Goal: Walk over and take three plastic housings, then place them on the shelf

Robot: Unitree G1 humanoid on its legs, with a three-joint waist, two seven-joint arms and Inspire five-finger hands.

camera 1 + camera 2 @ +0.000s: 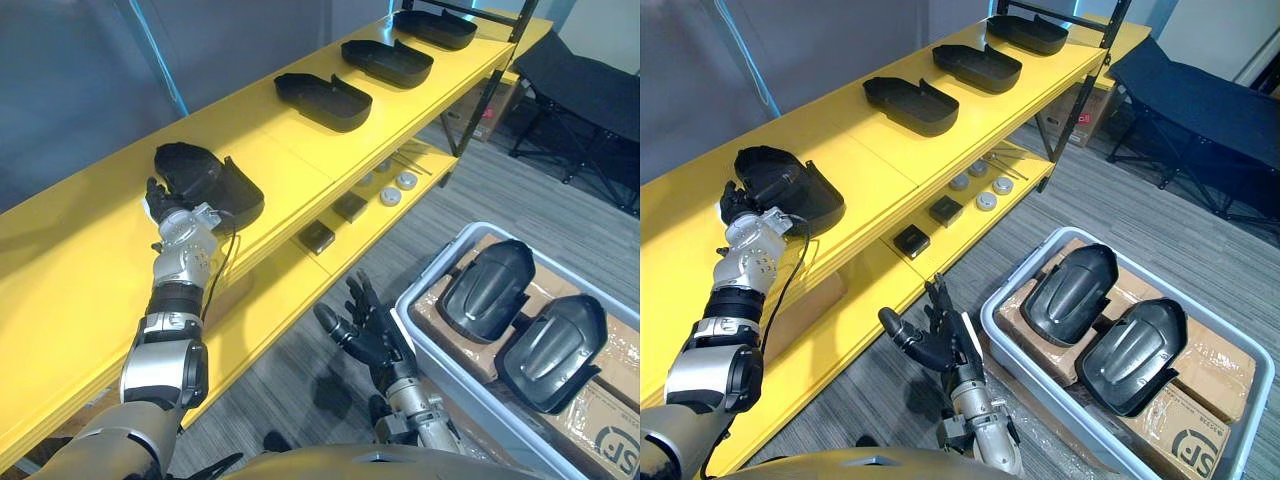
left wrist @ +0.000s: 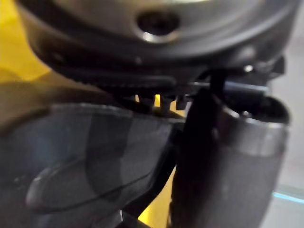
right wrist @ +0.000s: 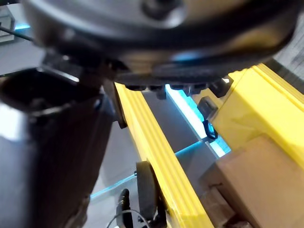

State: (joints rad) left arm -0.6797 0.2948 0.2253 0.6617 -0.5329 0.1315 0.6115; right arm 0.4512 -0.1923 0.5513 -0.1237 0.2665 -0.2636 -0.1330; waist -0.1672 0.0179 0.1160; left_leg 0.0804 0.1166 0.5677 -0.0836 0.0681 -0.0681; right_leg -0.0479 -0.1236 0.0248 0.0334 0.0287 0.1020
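From the head, your left hand (image 1: pixel 160 200) sits against the near housing (image 1: pixel 215 180) on the yellow shelf (image 1: pixel 80 260), and you cannot tell its grasp, with three housings (image 1: pixel 322 100) beyond its fingers, while your right hand (image 1: pixel 935 340) hangs with fingers splayed and a bin (image 1: pixel 438 258) just beside them; at the left wrist, the near housing lies under the thumb.

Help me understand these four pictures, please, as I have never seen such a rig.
This is a humanoid robot with two arms and dark hands. The two wide pictures come from the cameras in its head, looking down. The two close-ups come from a camera on each wrist.

On the long yellow shelf, the left hand is at the edge of the nearest housing, a black plastic shell. Whether it grips it, I cannot tell. Further along lie three other housings.

The right hand hangs open, holding nothing, beside a grey bin with two more housings on cardboard boxes. The lower shelf holds small parts.
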